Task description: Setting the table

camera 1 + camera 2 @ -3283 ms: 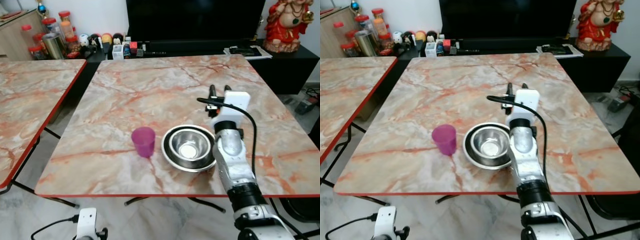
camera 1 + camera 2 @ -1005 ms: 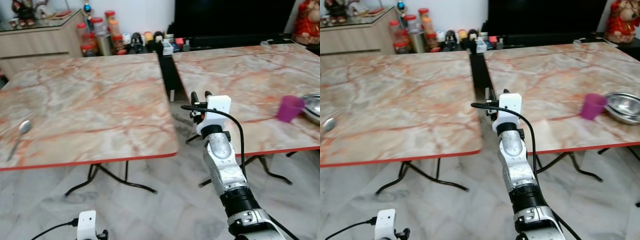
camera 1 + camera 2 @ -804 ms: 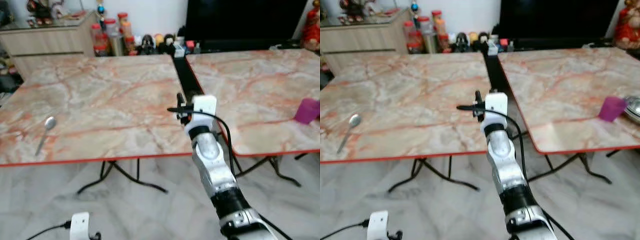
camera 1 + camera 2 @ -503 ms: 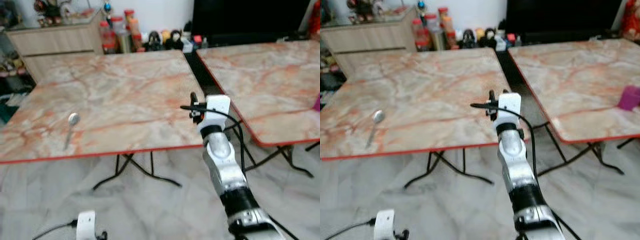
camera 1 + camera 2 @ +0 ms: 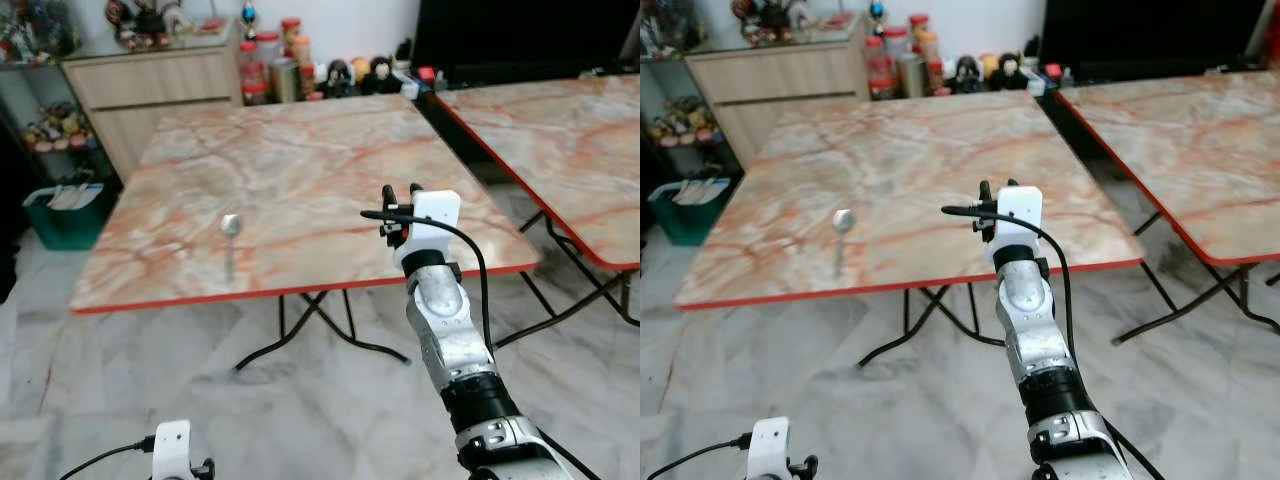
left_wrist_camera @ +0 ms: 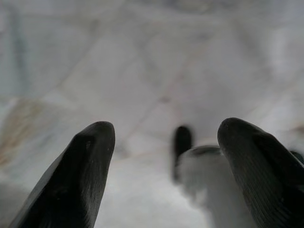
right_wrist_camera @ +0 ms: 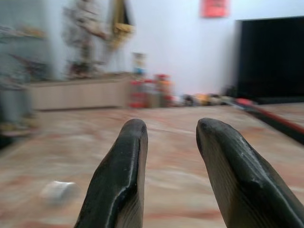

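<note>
Two marble-patterned worktops with red edging stand side by side on a pale marbled floor (image 5: 120, 400). On the nearer worktop (image 5: 300, 170) lies a single metal spoon (image 5: 230, 237), close to the front edge and towards the robot's left, its bowl pointing away from the robot and its handle towards the red rim. The second worktop (image 5: 560, 120) sits to the right, apart from the first by a narrow gap.

The right gripper (image 5: 402, 190) is raised on its silver arm in front of the robot, over the near right part of the spoon's worktop, well apart from the spoon. In the right wrist view its two black fingers (image 7: 118, 180) stand moderately parted with nothing between them, and the spoon (image 7: 58, 191) appears as a blurred pale shape on the worktop beyond them.

The left gripper (image 6: 161, 166) hangs low, pointed down at the floor. Its fingers (image 6: 83, 175) are spread wide and hold nothing; a blurred white and black shape shows between them in the left wrist view, too soft to tell what it is.

Behind the nearer worktop stands a wooden sideboard (image 5: 150, 85), and beside it a row of jars and small bottles (image 5: 275, 65) along the wall. A green bin (image 5: 62, 210) sits on the floor at the far left. A large dark screen (image 5: 530, 35) fills the wall behind the second worktop.
</note>
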Robot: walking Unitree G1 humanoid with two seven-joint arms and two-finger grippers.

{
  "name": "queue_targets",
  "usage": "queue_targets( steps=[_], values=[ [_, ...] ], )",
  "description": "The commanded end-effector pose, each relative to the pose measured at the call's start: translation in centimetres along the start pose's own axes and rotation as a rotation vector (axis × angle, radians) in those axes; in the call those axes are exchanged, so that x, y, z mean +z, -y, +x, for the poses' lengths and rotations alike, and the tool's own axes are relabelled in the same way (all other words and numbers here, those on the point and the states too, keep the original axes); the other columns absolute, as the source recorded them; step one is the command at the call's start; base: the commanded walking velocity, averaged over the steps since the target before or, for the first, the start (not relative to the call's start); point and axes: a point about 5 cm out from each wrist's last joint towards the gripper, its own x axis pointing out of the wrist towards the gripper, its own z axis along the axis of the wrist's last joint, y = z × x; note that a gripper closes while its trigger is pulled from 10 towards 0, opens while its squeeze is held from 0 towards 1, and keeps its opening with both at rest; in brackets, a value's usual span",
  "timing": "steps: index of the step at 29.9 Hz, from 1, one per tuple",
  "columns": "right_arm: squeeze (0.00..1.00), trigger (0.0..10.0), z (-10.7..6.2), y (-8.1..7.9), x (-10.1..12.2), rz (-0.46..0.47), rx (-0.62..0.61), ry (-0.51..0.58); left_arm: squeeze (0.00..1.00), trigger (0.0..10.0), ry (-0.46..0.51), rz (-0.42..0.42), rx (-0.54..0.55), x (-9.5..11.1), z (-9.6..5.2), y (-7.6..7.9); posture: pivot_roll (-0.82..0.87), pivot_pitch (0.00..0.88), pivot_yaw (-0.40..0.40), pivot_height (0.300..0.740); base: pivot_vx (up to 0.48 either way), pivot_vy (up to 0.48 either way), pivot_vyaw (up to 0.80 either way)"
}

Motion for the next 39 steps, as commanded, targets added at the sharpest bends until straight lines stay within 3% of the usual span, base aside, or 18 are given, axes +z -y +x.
queue_targets(
  steps=[1,18,39],
  values=[
    [0.00,10.0,0.31,0.80,0.53,-0.016,-0.016,0.016,0.00,10.0,0.009,-0.010,-0.004,0.44,0.09,0.29,0.01,0.000,0.037,0.740,0.000,0.480,0.00],
    [0.00,10.0,0.20,0.99,0.22,-0.019,-0.023,0.008,0.00,10.0,0.029,0.005,0.015,0.70,0.10,0.08,0.01,0.000,0.039,0.740,0.000,0.041,0.00],
    [0.00,10.0,0.11,1.13,0.12,-0.045,-0.022,0.009,0.00,10.0,0.027,0.011,0.021,0.69,0.10,0.14,0.00,0.000,0.039,0.740,0.391,0.000,0.19]
  ],
)
